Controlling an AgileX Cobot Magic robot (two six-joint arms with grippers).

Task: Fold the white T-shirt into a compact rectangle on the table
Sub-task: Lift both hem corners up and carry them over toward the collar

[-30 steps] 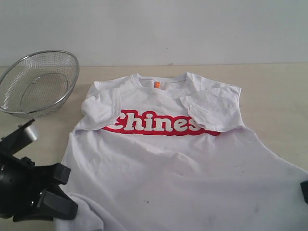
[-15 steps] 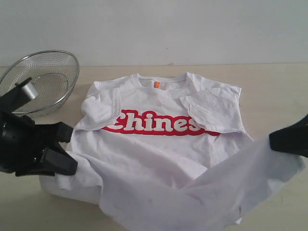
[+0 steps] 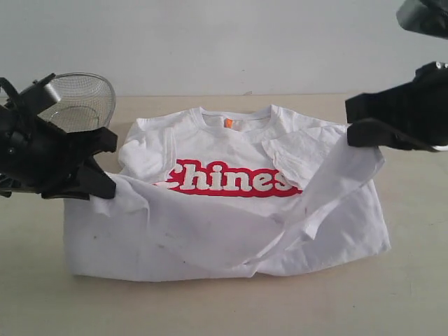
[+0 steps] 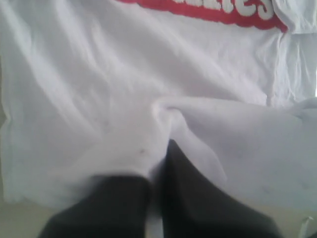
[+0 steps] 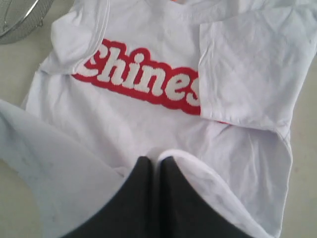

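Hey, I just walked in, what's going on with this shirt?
Two robot arms are folding the white T-shirt on the table. The left gripper and right gripper each pinch a bottom corner, held up off the table, with the hem draped between them across the shirt's front. Both sleeves already lie folded inward.

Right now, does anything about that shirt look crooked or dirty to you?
Yes. The white T-shirt has a lopsided lifted hem: the right gripper holds its corner up by the shoulder, the left gripper only beside the lettering, so the cloth sags between them. Faint grey smudges speckle the turned-up fabric.
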